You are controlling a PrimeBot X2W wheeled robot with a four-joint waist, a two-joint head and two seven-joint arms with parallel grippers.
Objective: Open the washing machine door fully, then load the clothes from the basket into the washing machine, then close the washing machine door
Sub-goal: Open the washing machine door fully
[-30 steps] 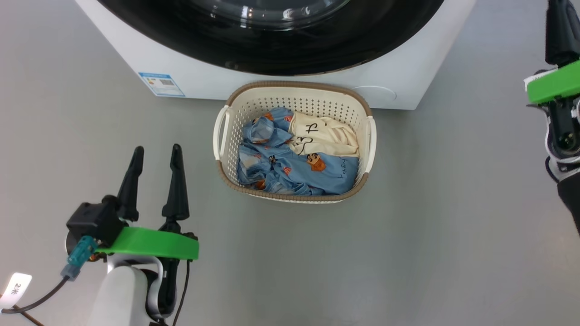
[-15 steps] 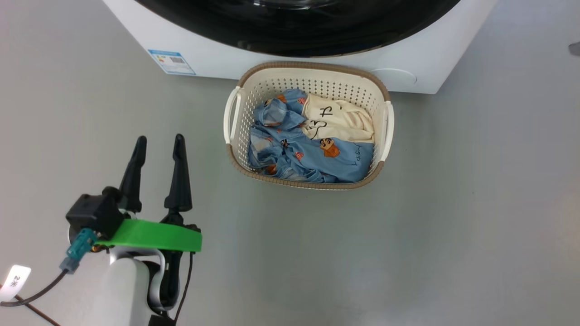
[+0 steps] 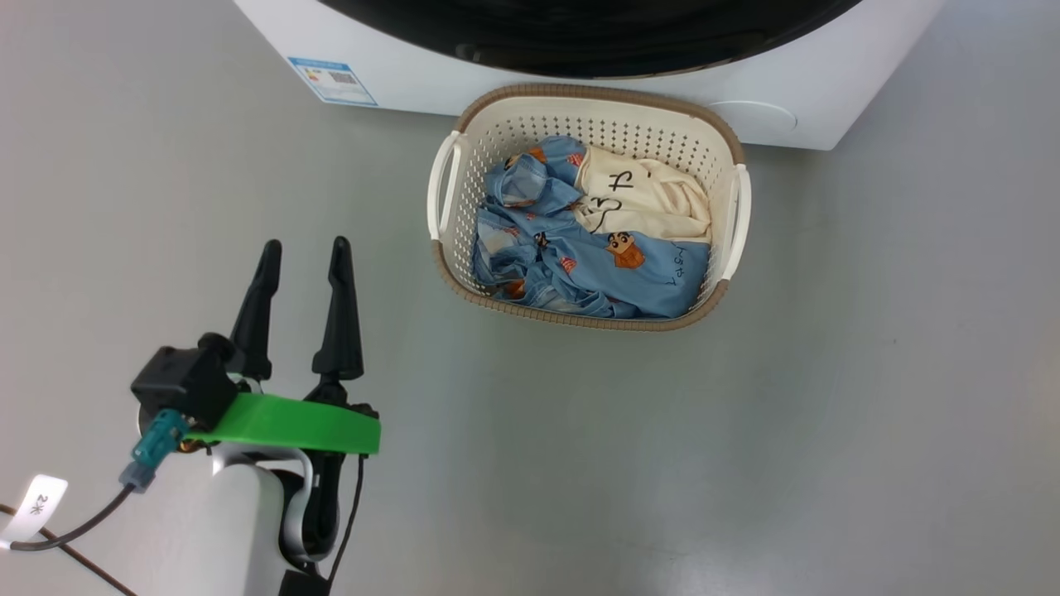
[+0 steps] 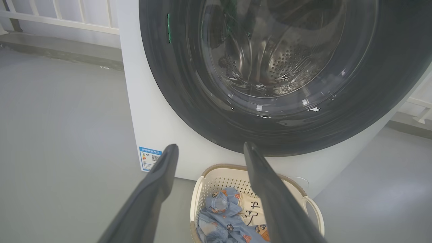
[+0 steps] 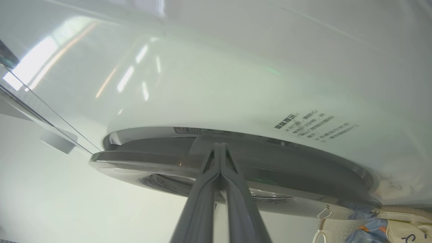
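The white washing machine [image 3: 414, 74] stands at the top of the head view, its black door [image 3: 580, 33] facing me. In front of it on the floor stands the cream basket [image 3: 580, 319], holding the clothes: blue printed garments [image 3: 580, 257] and a cream one [image 3: 646, 199]. My left gripper [image 3: 305, 242] hovers open and holds nothing, left of the basket. In the left wrist view its fingers frame the door [image 4: 270, 67], with the basket [image 4: 202, 179] below. My right gripper [image 5: 220, 145] is shut, its tips at the door's rim [image 5: 141, 162], against the machine's front [image 5: 202, 84].
Grey floor lies all around the basket and machine. A blue label [image 4: 150, 158] sits low on the machine's front. A white railing [image 4: 60, 17] runs behind the machine on the left. A cable with a white tag [image 3: 37, 509] trails from my left wrist.
The head camera has shifted, so machine and basket now sit further right and higher. The right arm has slipped past that view's right edge. The left gripper stays open in much the same place.
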